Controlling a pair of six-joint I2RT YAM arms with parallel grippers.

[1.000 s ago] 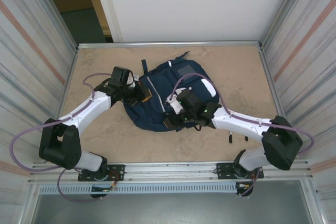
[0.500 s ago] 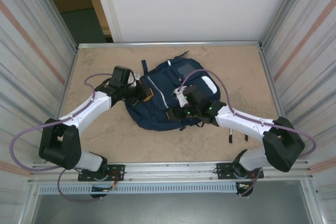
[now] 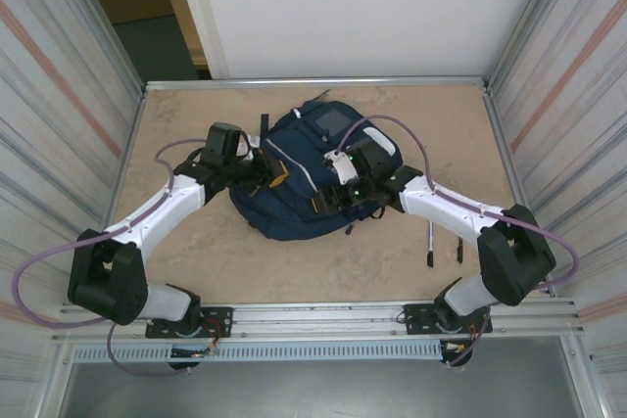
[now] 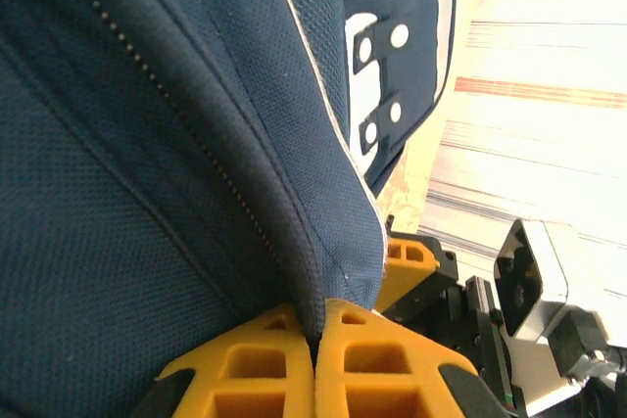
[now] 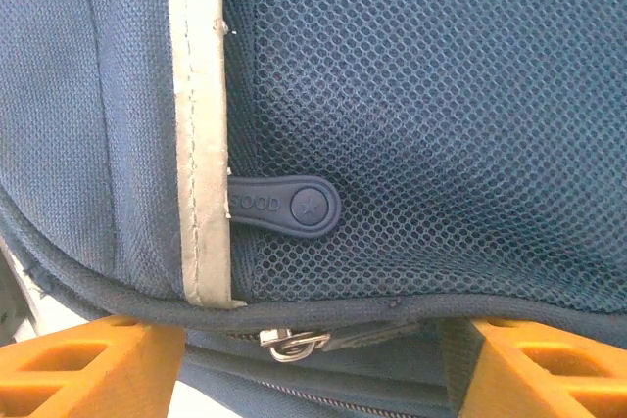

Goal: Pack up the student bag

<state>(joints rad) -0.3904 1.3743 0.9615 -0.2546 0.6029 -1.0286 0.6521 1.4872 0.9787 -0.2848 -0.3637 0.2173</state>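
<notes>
Sliding up-frame over the last second, the right pincer (image 5: 315,351), fingers apart, straddles one zip slider (image 5: 291,344). The left pincer (image 4: 315,340) stays clamped on a fabric fold. One student bag (image 3: 289,212), mid-desk (image 3: 196,261), has bunched toward the frame's top, so this is probably zip work. Two pincers.

- A tan, mottled table (image 3: 196,252) has a thin metal frame around it.
- Pale striped walls stand on the left (image 3: 59,95) and right (image 3: 568,66).
- A white panel (image 3: 372,7) closes the back.
- A thin pale stick (image 3: 429,242) and a darker one (image 3: 458,250) lie side by side on the table's right part, too small to identify.
- A slotted metal rail (image 3: 313,349) runs along the near edge.
</notes>
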